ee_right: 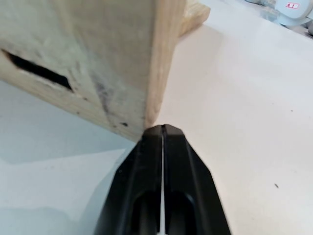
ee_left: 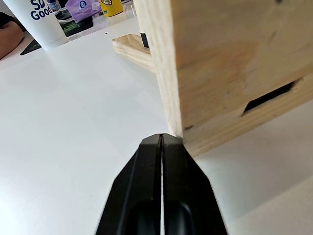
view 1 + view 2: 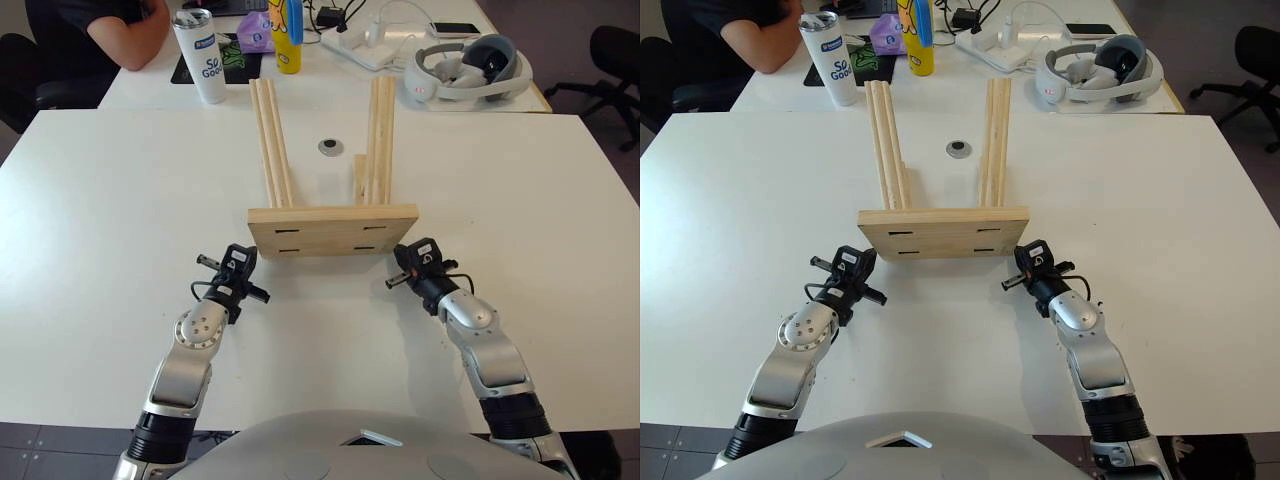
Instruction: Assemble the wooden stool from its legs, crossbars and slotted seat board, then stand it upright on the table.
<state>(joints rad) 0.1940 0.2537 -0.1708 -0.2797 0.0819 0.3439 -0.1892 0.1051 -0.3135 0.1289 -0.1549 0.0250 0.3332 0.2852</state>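
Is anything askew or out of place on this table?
Yes. The pale wooden stool lies on its side, not upright: its slotted seat board stands on edge, and the legs point away from the robot along the white table.

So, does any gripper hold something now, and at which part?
Nothing is held. The left gripper and the right gripper are both shut on nothing, each with its tip close to a side edge of the seat board.
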